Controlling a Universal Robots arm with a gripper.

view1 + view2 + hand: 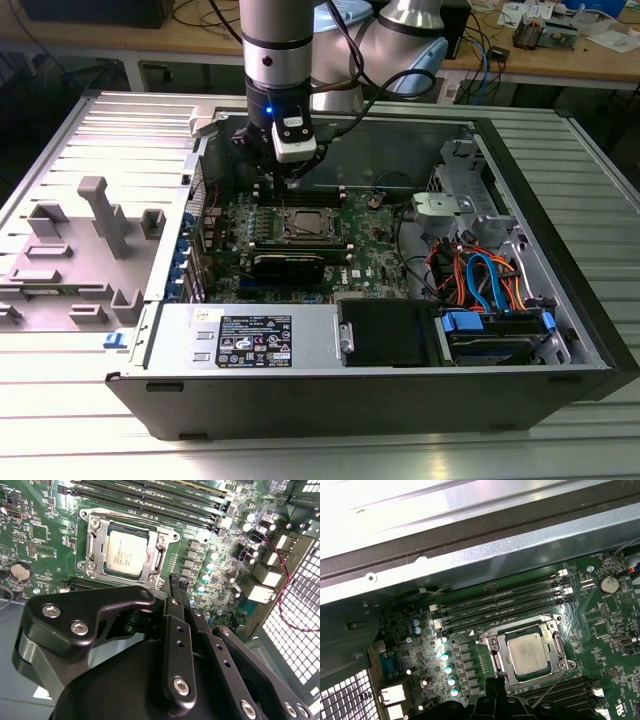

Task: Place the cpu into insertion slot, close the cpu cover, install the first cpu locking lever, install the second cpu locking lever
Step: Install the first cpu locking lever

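The cpu [127, 554] [530, 652] lies flat in the insertion slot [305, 225] on the green board. The cpu cover [96, 536] [498, 650], a silver frame, lies down around the chip. One thin locking lever [515, 626] runs flat along the socket's edge beside the memory slots. Another thin wire lever [554, 684] slants up from the socket's corner toward my gripper. My gripper [176, 580] [291, 178] hangs just above the socket's edge, black fingers [178, 630] drawn together with nothing between them.
The open computer case [540, 240] encloses the board. Long black memory slots [150, 500] run beside the socket. Orange and blue cables [480, 280] and a drive bay [495, 330] lie at the exterior view's right. Grey fixtures [95, 215] stand at its left.
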